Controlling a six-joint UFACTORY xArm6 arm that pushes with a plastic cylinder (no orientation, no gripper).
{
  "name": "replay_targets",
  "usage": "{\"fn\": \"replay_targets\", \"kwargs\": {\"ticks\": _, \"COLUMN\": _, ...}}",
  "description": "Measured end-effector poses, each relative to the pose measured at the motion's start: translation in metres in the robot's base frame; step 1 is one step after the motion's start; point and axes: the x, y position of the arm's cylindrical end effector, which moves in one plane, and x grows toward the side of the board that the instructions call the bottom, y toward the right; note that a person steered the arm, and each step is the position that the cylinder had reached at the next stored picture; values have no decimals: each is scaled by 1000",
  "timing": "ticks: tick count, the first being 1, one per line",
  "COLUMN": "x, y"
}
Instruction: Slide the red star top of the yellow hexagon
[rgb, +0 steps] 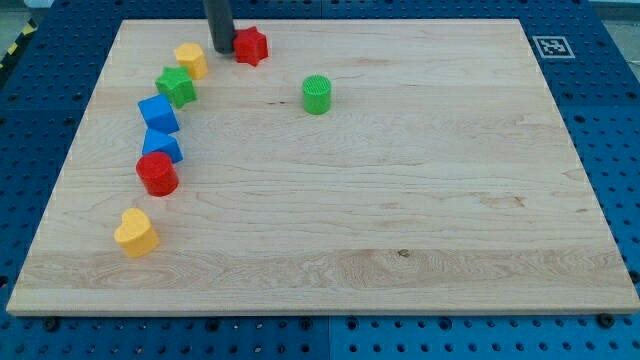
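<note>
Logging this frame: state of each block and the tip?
my tip: on board, at red star's left
red star: flat, right of yellow hexagon
yellow hexagon: flat, touching green star
green star: flat
green cylinder: upright, alone
red cylinder: upright
yellow heart: flat, alone

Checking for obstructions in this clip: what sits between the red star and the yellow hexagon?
In the camera view, only my tip stands between the red star and the yellow hexagon, close against the star's left side. No other block lies there.
</note>
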Motion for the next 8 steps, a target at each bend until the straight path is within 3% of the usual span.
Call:
{"fn": "replay_targets", "kwargs": {"ticks": 1, "x": -44, "y": 3}}
{"fn": "replay_targets", "kwargs": {"ticks": 2, "x": -44, "y": 47}}
{"fn": "replay_targets", "kwargs": {"ticks": 3, "x": -33, "y": 93}}
{"fn": "replay_targets", "kwargs": {"ticks": 5, "x": 19, "y": 73}}
{"fn": "replay_targets", "kwargs": {"ticks": 8, "x": 30, "y": 72}}
